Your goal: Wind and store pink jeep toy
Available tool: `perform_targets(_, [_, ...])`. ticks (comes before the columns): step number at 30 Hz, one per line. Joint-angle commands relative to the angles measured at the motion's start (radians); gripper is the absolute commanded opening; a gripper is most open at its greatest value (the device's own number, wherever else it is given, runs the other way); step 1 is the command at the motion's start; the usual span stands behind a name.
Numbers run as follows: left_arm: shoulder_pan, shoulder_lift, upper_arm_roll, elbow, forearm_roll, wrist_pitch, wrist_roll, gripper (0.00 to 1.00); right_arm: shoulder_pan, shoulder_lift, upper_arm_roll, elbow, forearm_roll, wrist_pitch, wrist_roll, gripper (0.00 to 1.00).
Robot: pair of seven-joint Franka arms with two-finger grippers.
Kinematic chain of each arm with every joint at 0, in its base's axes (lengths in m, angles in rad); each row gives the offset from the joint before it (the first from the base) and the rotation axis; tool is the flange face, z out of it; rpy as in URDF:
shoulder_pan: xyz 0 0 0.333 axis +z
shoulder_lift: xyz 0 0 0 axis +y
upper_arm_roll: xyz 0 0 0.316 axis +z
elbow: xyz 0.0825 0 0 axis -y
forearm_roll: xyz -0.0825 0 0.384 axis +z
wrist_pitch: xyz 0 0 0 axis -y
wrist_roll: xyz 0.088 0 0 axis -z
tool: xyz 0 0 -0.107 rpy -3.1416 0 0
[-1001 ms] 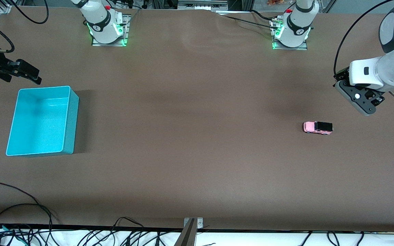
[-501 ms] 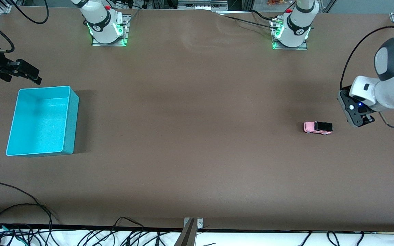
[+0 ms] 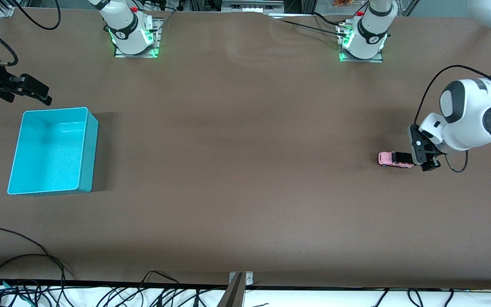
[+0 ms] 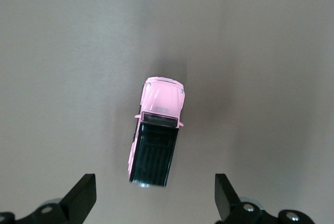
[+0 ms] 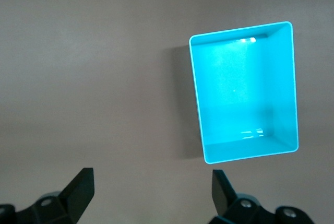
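From my remote seat, a turquoise bin (image 3: 53, 150) sat open-topped on the brown table (image 3: 237, 170) at about nine o'clock in the front view, toward the right arm's end. Black cables (image 3: 19, 264) trailed along the table's edge at seven o'clock.

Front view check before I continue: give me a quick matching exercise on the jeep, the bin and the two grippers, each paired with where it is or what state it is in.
Column one:
1. pink jeep toy
2. turquoise bin
3. left gripper
4. right gripper

Column two:
A. open, low over the jeep's black rear end
B. standing empty at the right arm's end of the table
C. on its wheels on the table, not gripped
D. open, waiting beside the bin, holding nothing

Pairs: 1-C, 2-B, 3-A, 4-D
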Motion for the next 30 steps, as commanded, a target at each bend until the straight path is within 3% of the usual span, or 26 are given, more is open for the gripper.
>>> perform_targets(1, [0.011, 0.028, -0.011, -0.012, 0.023, 0.054, 0.038, 1.00, -0.004, 0.009, 0.005, 0.027, 0.014, -0.024, 0.010, 1.00])
perform_targets(20, [0.012, 0.111, -0.011, -0.058, 0.024, 0.181, 0.068, 0.99, -0.004, 0.008, 0.006, 0.027, 0.014, -0.024, 0.010, 1.00])
perform_targets(24, [0.012, 0.123, -0.011, -0.058, 0.020, 0.183, 0.061, 0.81, -0.004, 0.008, 0.006, 0.027, 0.014, -0.024, 0.010, 1.00])
perform_targets(28, [0.012, 0.127, -0.010, -0.058, 0.013, 0.181, 0.033, 0.44, -0.004, 0.008, 0.006, 0.027, 0.014, -0.024, 0.010, 1.00])
perform_targets(30, [0.012, 0.127, -0.010, -0.058, 0.013, 0.175, -0.007, 0.34, -0.004, 0.008, 0.006, 0.027, 0.014, -0.024, 0.010, 1.00])
